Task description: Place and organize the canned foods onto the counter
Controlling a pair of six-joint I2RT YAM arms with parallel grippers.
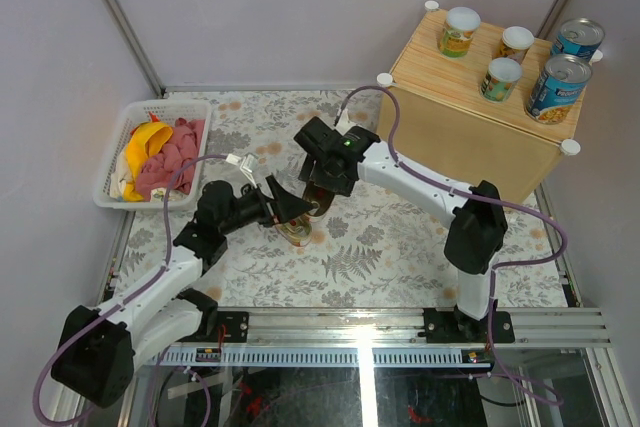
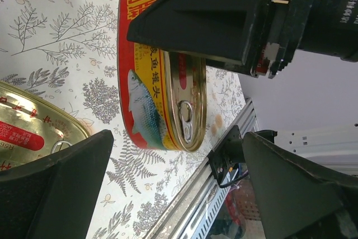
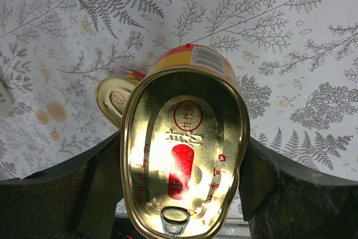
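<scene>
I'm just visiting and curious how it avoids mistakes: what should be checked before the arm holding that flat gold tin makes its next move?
1. The oval tin sits between the right gripper fingers: ok.
2. The left gripper is open and holds nothing: ok.
3. Gap between the two grippers: cannot tell, they crowd together.
4. Bare wood on the counter beside the five standing cans: ok.
5. The second oval tin lies free on the table: ok.
</scene>
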